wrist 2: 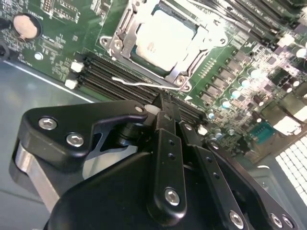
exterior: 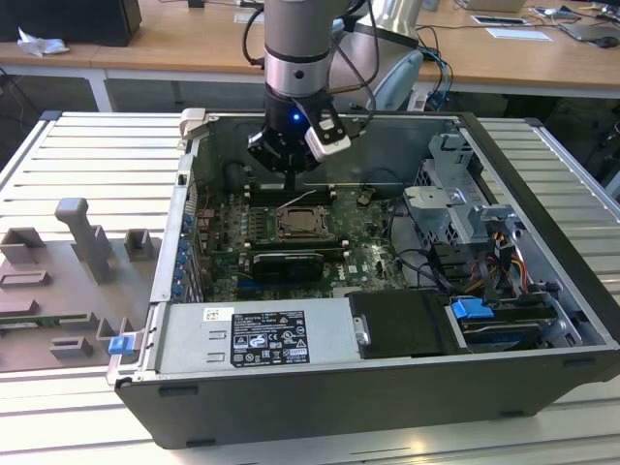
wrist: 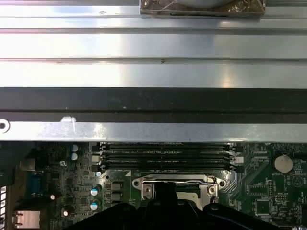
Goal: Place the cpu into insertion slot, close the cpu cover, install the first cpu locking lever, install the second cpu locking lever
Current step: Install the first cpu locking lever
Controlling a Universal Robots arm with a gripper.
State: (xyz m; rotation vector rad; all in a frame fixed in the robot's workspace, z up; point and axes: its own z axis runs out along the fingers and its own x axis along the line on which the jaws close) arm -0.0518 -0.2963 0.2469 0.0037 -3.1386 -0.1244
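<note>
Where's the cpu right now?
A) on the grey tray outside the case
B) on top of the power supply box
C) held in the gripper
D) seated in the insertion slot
D: in the second wrist view the cpu lies flat inside the metal rim of the insertion slot on the green motherboard, while the gripper is beside the slot, not over the chip.

The arm (exterior: 295, 39) is a silver-grey cylinder ringed by a black band with a small blue light (exterior: 295, 118), black cables (exterior: 360, 68) looping alongside a white-cased block (exterior: 327, 142) — its hand (wrist 2: 164, 103) matt black, jointed links studded with silver screws (wrist 2: 75, 139).
</note>
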